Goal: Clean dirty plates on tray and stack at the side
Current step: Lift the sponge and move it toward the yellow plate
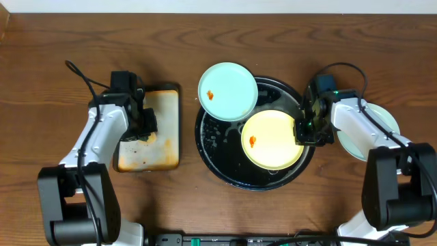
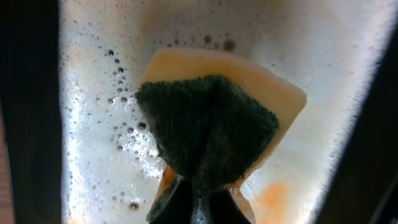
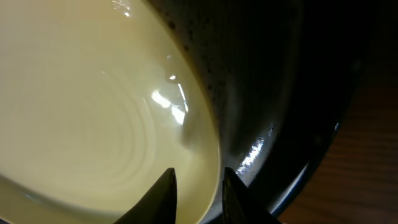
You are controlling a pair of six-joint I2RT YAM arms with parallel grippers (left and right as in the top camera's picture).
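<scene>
The right end effector [image 3: 198, 186] sits astride the right rim of the yellow plate [image 1: 273, 139], which lies in the black tray [image 1: 217, 162]. Its fingers are narrowly apart, and I cannot tell whether they pinch. It should seat deeper before lifting, since the glaze looks slippery. The left end effector [image 2: 193, 202] is clamped on the sponge [image 2: 208, 127].

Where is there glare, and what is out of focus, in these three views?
Overhead: even light, sharp, faint sheen on the black tray. Left wrist: the sponge is fairly sharp, the frame's sides dark and blurred. Right wrist: bright glints on the yellow plate and on the tray's rim.
</scene>
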